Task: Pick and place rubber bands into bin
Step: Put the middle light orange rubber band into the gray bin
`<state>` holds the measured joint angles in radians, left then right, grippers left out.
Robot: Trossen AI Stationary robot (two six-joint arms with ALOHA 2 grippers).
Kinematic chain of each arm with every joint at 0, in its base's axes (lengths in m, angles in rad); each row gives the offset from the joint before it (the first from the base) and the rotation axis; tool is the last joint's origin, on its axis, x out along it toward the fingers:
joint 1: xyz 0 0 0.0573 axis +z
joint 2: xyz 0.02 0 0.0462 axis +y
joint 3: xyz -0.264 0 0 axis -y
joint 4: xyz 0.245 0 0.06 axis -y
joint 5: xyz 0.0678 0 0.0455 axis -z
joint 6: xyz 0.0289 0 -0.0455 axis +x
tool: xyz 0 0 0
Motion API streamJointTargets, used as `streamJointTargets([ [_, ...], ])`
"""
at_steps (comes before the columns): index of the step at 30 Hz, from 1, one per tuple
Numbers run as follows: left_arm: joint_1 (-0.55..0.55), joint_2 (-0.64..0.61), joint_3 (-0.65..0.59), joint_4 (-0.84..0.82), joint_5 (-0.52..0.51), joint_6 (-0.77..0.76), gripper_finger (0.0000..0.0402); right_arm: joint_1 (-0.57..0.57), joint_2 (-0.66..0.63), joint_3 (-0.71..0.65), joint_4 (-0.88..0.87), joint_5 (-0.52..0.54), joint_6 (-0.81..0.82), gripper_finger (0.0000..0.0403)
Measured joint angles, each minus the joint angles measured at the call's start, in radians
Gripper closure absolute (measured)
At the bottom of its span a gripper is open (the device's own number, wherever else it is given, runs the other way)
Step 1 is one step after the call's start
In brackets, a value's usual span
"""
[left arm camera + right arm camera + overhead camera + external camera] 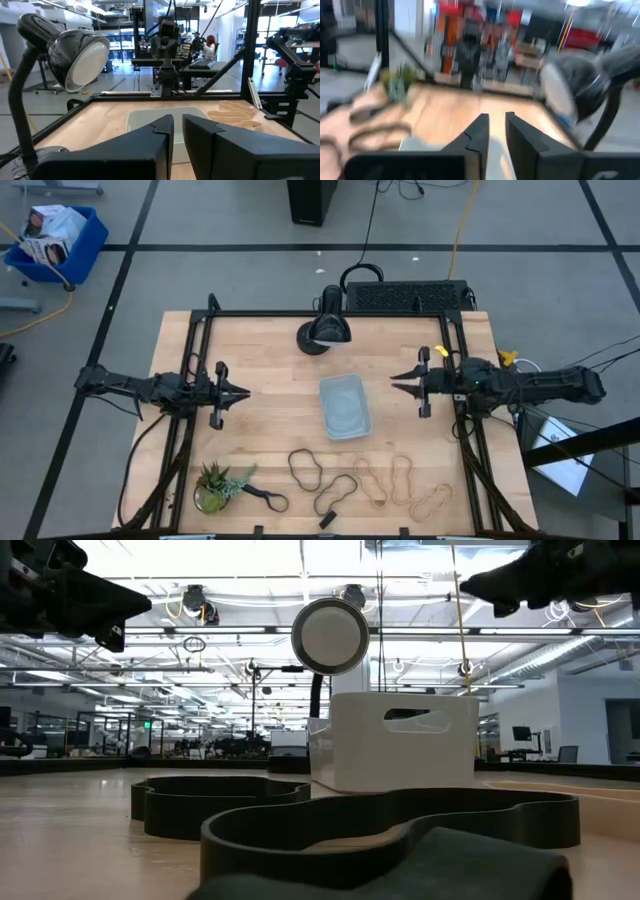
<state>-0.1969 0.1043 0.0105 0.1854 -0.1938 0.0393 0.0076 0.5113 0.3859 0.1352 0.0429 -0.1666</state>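
The whitish bin [345,405] lies at the table's middle; it also shows in the left wrist view [145,117] and the low view [400,745]. Several rubber bands lie flat near the table's near edge: black ones [305,468] [335,492] [380,830] and tan ones [370,480] [402,478] [432,500] [237,112]. My left gripper [245,391] [178,125] hovers left of the bin, pointing at it, its fingers shut to a narrow slit, empty. My right gripper [393,382] [497,122] hovers right of the bin, slightly open and empty.
A black desk lamp [325,330] [80,55] stands at the far middle. A small potted plant [215,485] sits at the near left, with a black band [268,498] beside it. Bare wood lies between bin and bands. People sit far off in the room [205,45].
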Motion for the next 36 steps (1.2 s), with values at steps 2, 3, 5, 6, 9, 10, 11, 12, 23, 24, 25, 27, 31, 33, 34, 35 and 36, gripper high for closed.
streamJointTargets([
  [2,0.000,0.000,0.000,-0.002,0.000,-0.009,0.0355,0.055,0.045,0.091,-0.094,0.028,0.024,0.0311],
  [3,0.000,0.000,0.000,-0.002,0.000,-0.016,0.0355,0.085,0.069,0.139,-0.149,0.045,0.043,0.0300],
  [5,0.000,0.000,0.000,-0.002,0.000,-0.019,0.0355,0.148,0.123,0.227,-0.275,0.091,0.085,0.0275],
  [6,0.000,0.000,0.000,-0.002,0.000,-0.020,0.0355,0.182,0.154,0.269,-0.342,0.122,0.109,0.0262],
  [9,0.000,0.000,0.000,-0.002,0.000,-0.022,0.0355,0.282,0.253,0.378,-0.497,0.202,0.186,0.0220],
  [10,0.000,0.000,0.000,-0.002,0.000,-0.022,0.0355,0.317,0.286,0.410,-0.529,0.221,0.205,0.0207],
  [11,0.000,0.000,0.000,-0.002,0.000,-0.022,0.0355,0.348,0.321,0.440,-0.544,0.227,0.219,0.0194],
  [12,0.000,0.000,0.000,-0.002,0.000,-0.022,0.0355,0.381,0.359,0.467,-0.563,0.242,0.236,0.0182],
  [23,0.000,0.000,0.000,-0.001,0.002,-0.055,0.0355,0.597,0.764,0.568,-0.701,0.300,0.412,0.0115],
  [24,0.000,0.000,0.000,-0.001,0.003,-0.061,0.0355,0.605,0.791,0.568,-0.709,0.300,0.430,0.0115],
  [25,0.000,0.000,0.000,-0.001,0.002,-0.068,0.0355,0.613,0.815,0.569,-0.722,0.299,0.450,0.0115],
  [27,0.000,0.000,0.000,-0.001,0.003,-0.078,0.0355,0.625,0.860,0.569,-0.761,0.293,0.498,0.0117],
  [31,0.000,0.000,0.000,-0.001,0.003,-0.098,0.0355,0.640,0.916,0.568,-0.831,0.231,0.588,0.0121],
  [33,0.000,0.000,0.000,-0.001,0.003,-0.098,0.0355,0.648,0.938,0.568,-0.856,0.214,0.626,0.0120],
  [34,0.000,0.000,0.000,-0.001,0.003,-0.098,0.0355,0.651,0.948,0.568,-0.865,0.213,0.640,0.0120],
  [35,0.000,0.000,0.000,-0.001,0.003,-0.098,0.0355,0.656,0.957,0.568,-0.873,0.208,0.648,0.0120],
  [36,0.000,0.000,0.000,-0.001,0.004,-0.098,0.0355,0.659,0.965,0.568,-0.876,0.196,0.651,0.0120],
])
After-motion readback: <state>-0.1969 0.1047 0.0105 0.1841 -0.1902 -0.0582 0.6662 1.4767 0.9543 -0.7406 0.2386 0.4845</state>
